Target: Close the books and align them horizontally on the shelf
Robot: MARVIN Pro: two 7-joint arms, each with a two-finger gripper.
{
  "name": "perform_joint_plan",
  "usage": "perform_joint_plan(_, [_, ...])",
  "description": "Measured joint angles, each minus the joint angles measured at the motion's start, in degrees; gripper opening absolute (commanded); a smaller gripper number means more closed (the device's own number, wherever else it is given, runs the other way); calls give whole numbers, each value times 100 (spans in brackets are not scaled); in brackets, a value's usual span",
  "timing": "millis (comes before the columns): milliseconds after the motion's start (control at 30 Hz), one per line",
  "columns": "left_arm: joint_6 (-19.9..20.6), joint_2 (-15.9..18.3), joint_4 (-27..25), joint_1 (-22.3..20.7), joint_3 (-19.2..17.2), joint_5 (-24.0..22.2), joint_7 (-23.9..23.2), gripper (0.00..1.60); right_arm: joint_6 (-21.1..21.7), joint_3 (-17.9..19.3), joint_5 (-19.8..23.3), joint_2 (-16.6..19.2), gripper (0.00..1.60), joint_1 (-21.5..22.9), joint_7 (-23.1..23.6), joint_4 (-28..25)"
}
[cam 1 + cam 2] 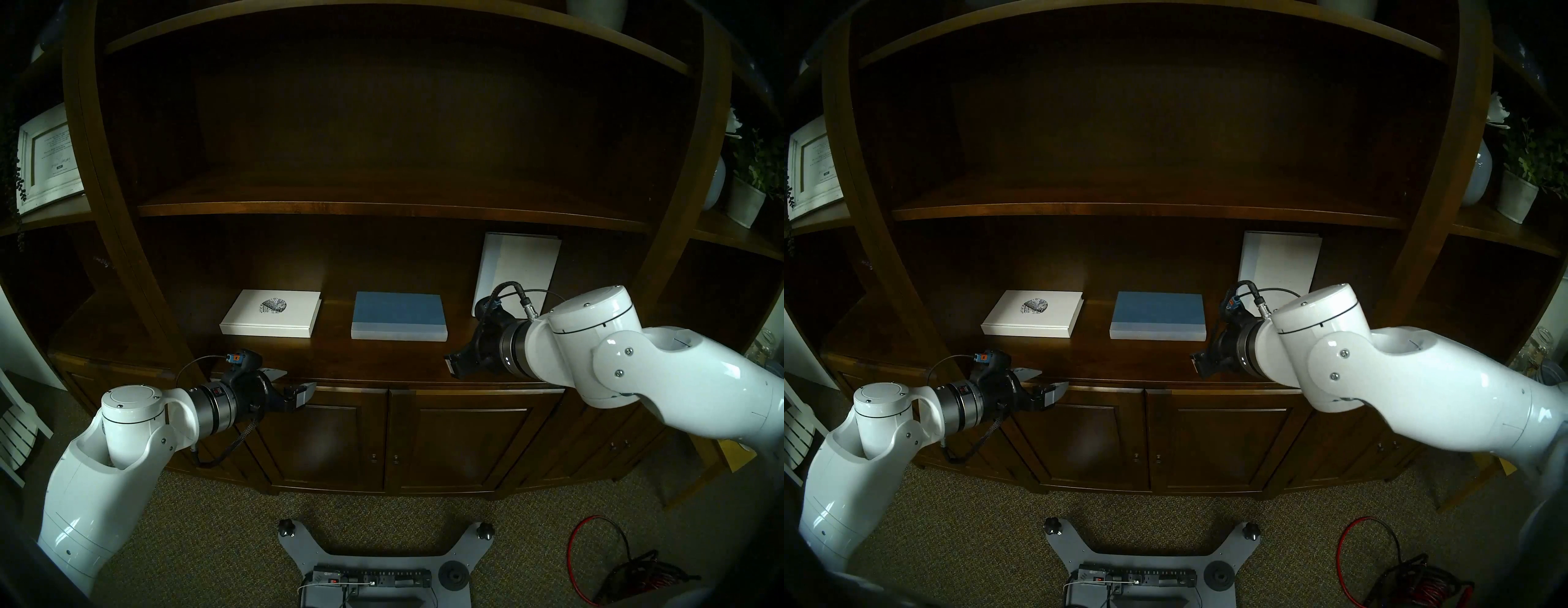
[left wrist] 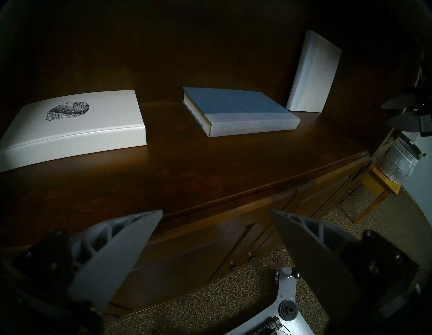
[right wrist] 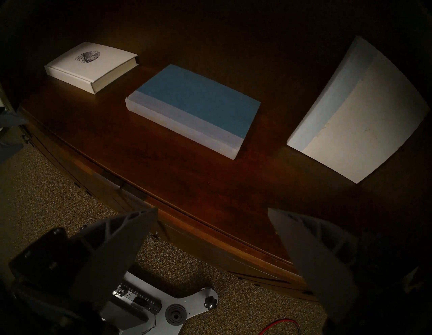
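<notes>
Books: two flat, one upright; both arms' fingers spread, empty.

Three books are sitting on the shelf in a row. The emblem book is lying flat at the left, the cloth-covered book is lying flat in the middle, apart from it, and the plain book is standing upright at the right, farther back, leaning toward the back panel.
</notes>
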Motion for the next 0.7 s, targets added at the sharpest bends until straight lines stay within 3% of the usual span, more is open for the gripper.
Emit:
perform_joint_plan(367, [4,0,6,1,2,0,-1,160,-197,-180,73,-726,160,340,-546,699])
perform_joint_plan(700, [7,1,9,1,4,0,-2,160,-451,-561,-3,-1425,160,615,-1140,1362])
